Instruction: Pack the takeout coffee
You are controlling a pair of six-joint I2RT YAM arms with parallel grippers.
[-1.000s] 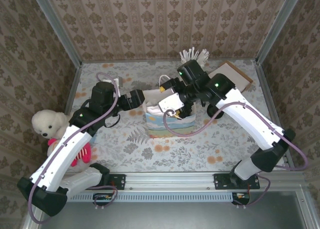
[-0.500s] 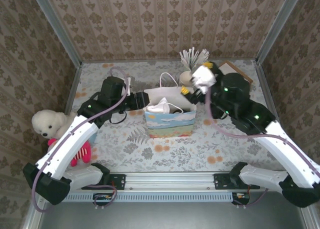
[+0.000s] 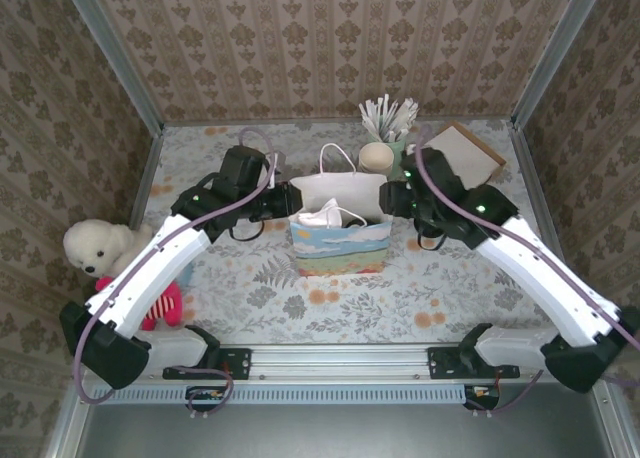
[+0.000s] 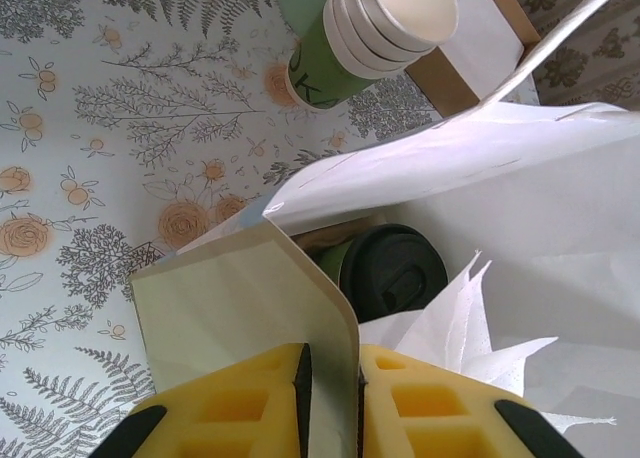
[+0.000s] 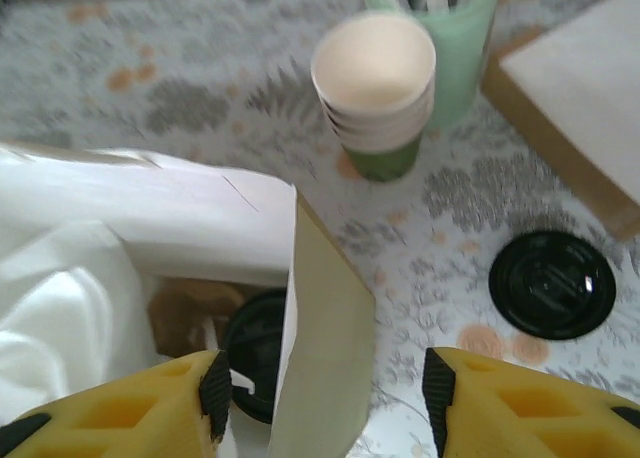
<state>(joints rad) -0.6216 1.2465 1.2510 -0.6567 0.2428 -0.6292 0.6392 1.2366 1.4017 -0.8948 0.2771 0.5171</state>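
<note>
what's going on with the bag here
Both arms are at the paper bag. The left fingers pinch one side wall, while the right fingers straddle the opposite wall with a gap either side. The takeout coffee already sits inside, beside white tissue paper.

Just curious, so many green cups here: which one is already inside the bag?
The green cup with the black lid, down inside the white bag. The others, a lidless stack, stand on the table outside it.

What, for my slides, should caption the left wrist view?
The left gripper pinches the bag, takeout coffee inside.
</note>
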